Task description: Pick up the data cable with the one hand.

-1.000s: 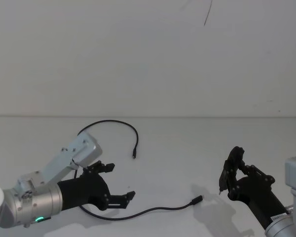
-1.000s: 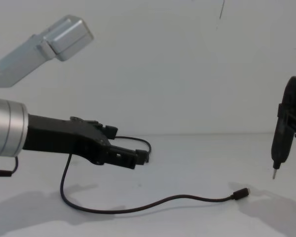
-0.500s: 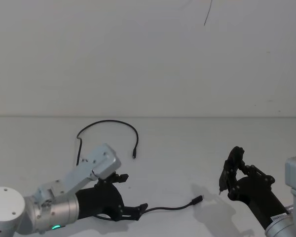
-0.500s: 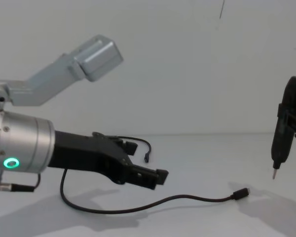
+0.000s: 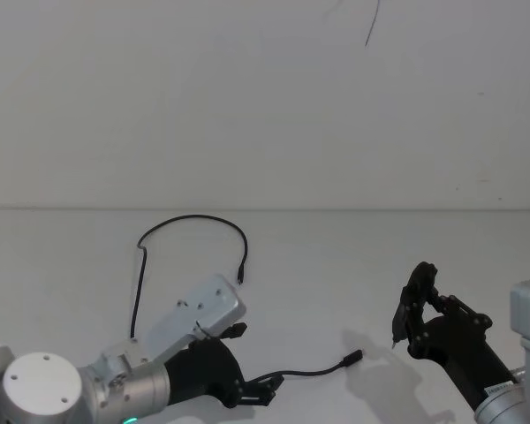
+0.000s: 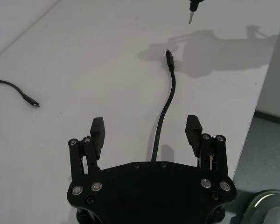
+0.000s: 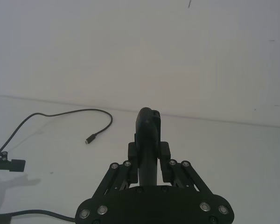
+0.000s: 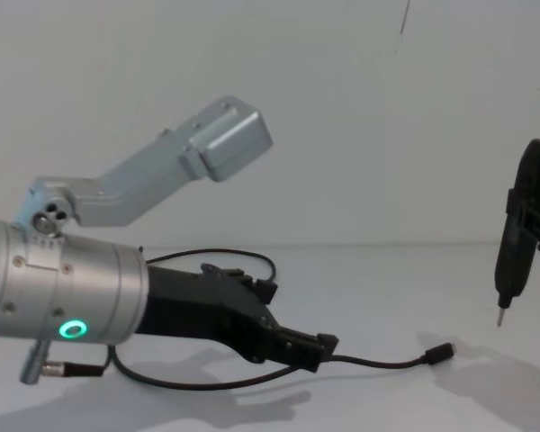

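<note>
Because the data cable (image 6: 170, 88) is a thin, limp black cord, I judge it light and floppy. It should sag and trail from wherever it is pinched, and its round, narrow body could roll or slip out of a loose pinch. It lies flat on the white table (image 5: 336, 265). One stretch runs out from under the palm of the left gripper (image 6: 144, 122), passes between its two fingers, and ends in a small plug straight ahead of the claw. The other end curves away to a second plug off to one side.

The claw's fingers stand wide apart, one on each side of the cord and not touching it. In the chest view they sit low, just above it. The straight stretch between the fingers looks the best place to take hold, rather than the small plug.

Well beyond the near plug, the right gripper (image 7: 149, 151) is clamped on a screwdriver-like tool (image 8: 513, 261), its tip held off the table.
</note>
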Available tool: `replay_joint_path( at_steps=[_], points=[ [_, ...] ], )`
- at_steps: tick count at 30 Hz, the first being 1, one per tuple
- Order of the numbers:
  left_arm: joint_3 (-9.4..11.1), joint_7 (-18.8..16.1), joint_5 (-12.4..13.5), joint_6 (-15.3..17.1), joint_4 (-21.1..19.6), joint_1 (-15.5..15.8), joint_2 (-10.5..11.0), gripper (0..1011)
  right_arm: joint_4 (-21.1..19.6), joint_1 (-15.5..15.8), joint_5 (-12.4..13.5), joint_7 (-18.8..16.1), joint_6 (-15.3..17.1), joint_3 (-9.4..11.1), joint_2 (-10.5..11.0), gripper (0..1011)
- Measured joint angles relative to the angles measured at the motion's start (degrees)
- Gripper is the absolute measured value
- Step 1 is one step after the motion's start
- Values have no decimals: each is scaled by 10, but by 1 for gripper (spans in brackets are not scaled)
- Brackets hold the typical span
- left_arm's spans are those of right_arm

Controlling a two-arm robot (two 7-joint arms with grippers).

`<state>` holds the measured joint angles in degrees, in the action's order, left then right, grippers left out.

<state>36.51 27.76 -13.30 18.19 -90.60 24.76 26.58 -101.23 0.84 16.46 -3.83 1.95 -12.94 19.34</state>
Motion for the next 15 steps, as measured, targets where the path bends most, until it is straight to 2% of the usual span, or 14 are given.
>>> replay_joint_path(
  at_steps=[15],
  points=[
    [10, -31, 24, 33, 22, 2, -33, 1001, 0, 0, 0, 0, 0, 0, 0, 269]
  ],
)
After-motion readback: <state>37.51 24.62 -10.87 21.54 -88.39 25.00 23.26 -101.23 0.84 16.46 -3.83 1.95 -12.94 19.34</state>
